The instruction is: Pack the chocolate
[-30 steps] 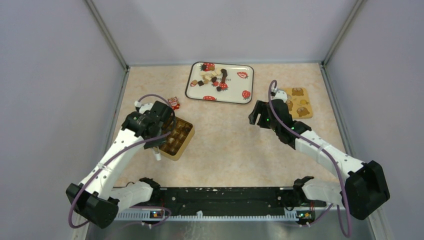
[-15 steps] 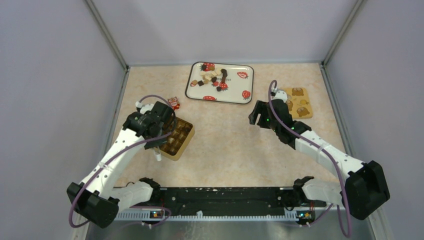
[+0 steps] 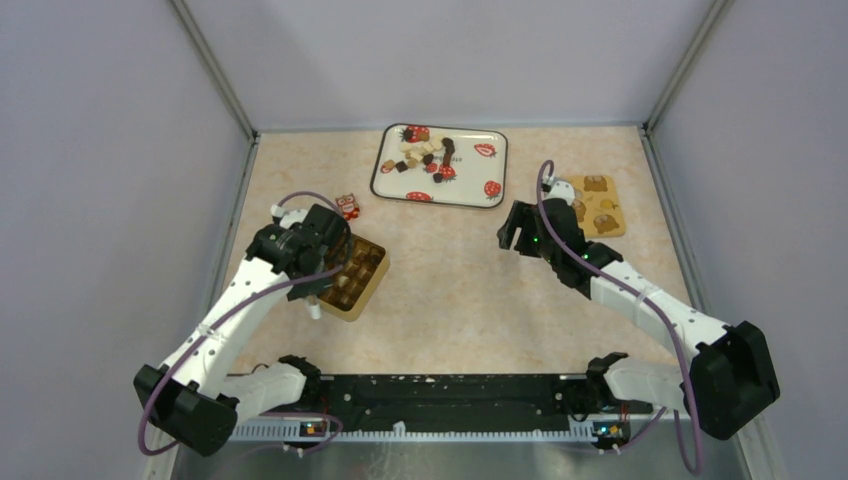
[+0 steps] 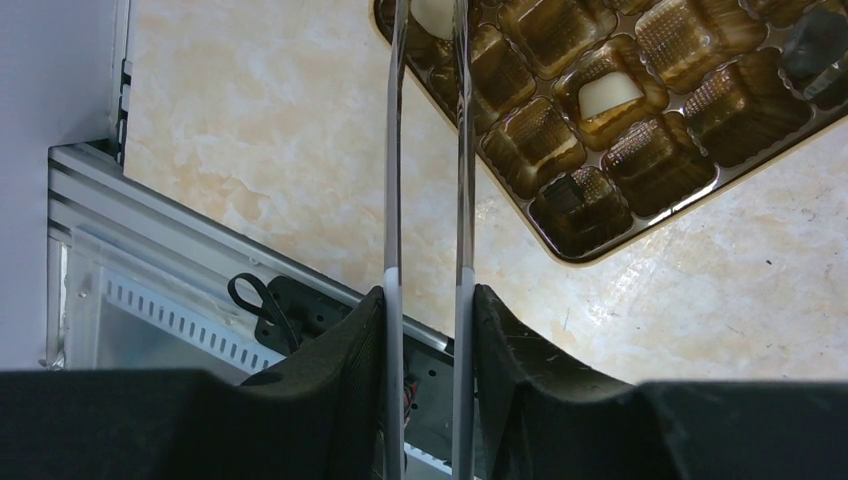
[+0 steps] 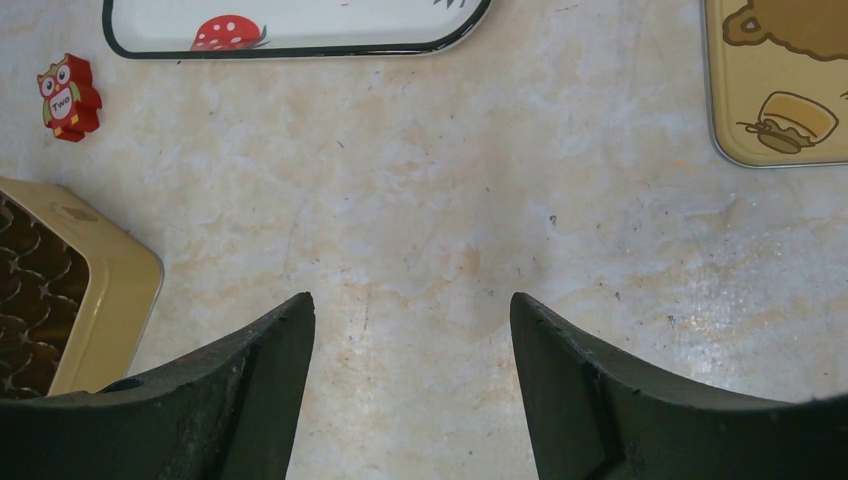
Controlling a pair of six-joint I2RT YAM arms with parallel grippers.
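Observation:
Loose chocolate pieces [image 3: 424,155], dark, light brown and cream-white, lie on the strawberry-print tray [image 3: 480,172] at the back. My left gripper [image 3: 322,268] is shut on thin tweezers [image 4: 395,200]. Their blades reach over the yellow box [image 3: 372,283] with its brown celled insert [image 4: 560,150]. A cream-white piece [image 4: 432,14] sits between the blade tips over a corner cell; I cannot tell whether it is gripped. Another white piece [image 4: 610,93] and a dark one [image 4: 815,45] lie in cells. My right gripper [image 3: 514,232] is open and empty above bare table [image 5: 410,305].
The yellow bear-print lid [image 3: 598,205] lies at the right, its corner in the right wrist view [image 5: 780,90]. A small red owl figure [image 3: 347,206] stands behind the box and also shows in the right wrist view [image 5: 68,97]. Walls stand on three sides. A metal rail [image 4: 150,250] runs along the table's near edge.

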